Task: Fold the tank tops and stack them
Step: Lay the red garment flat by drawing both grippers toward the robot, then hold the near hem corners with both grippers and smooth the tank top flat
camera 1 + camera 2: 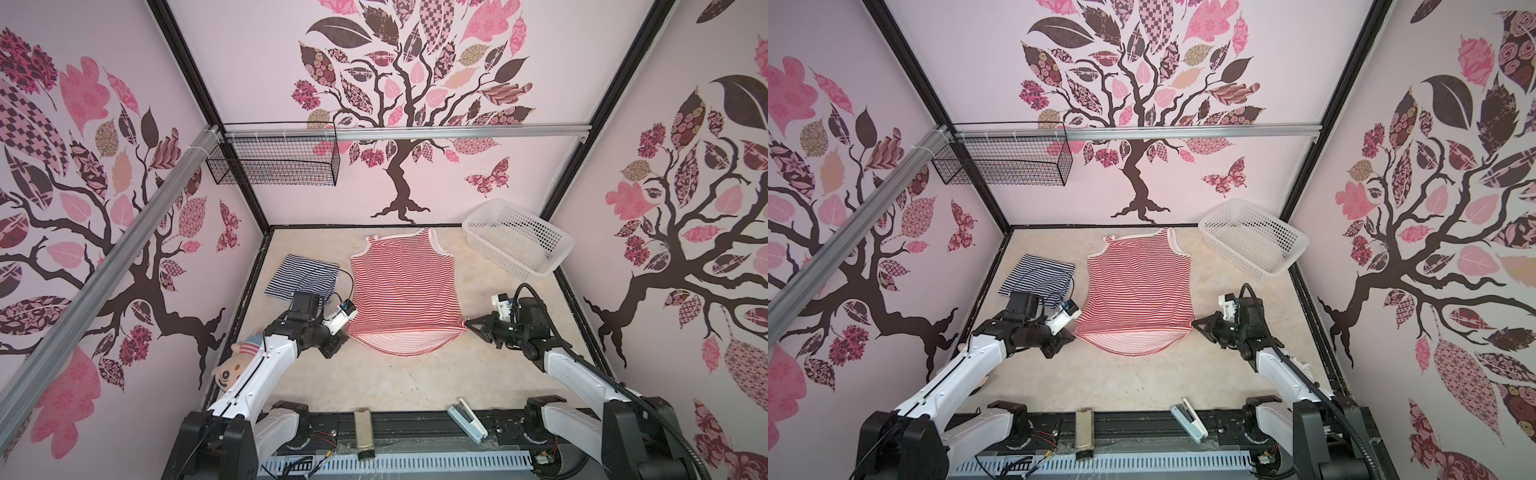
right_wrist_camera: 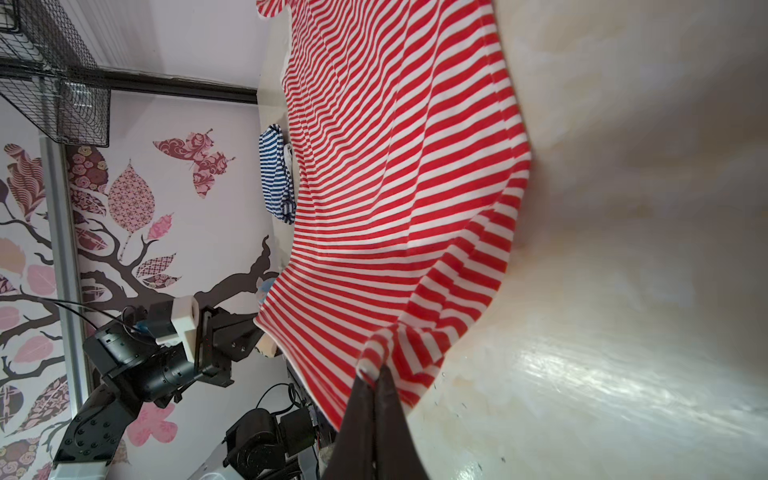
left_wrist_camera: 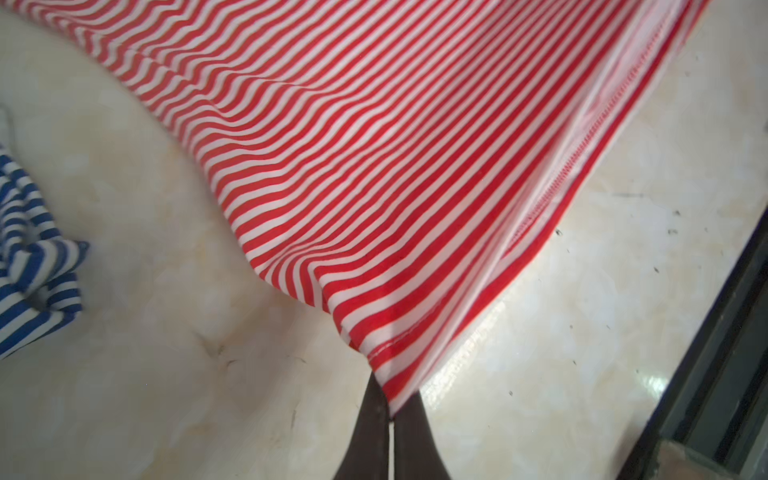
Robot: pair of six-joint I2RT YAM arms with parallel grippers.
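While both of my arms reach in over the pale marbled tabletop (image 1: 374,382), the things nearest my base are a beige rectangular block (image 1: 363,432) and a white stapler-shaped tool (image 1: 467,419), lying at the front edge, well apart from each other. A beige plush doll with a striped hat (image 1: 232,370) sits at the table's left edge, partly hidden behind my left arm.

Farther in, my left gripper (image 3: 390,411) is clamped on the near left hem corner of the red-and-white striped knit tank top (image 1: 403,282); the wrist view shows the cloth pinched between the two dark fingers. My right gripper (image 2: 376,374) is closed just as tightly on the near right hem corner, with a small bunch of stripes gathered at its tips. Between the two grips the upper hem edge runs taut and almost straight, while the layer beneath bows toward me in a curve. The rest of the garment lies spread in the middle of the table, its neckline and straps pointing at the far wall.

Left of it, with a strip of bare table between, rests the navy-and-white striped knit tank top (image 1: 299,274), folded into a rough rectangle, its near corner hidden behind my left wrist.

A white perforated plastic basket (image 1: 503,253) stands tilted in the far right corner, and a black wire basket (image 1: 274,166) hangs from the rail on the back wall
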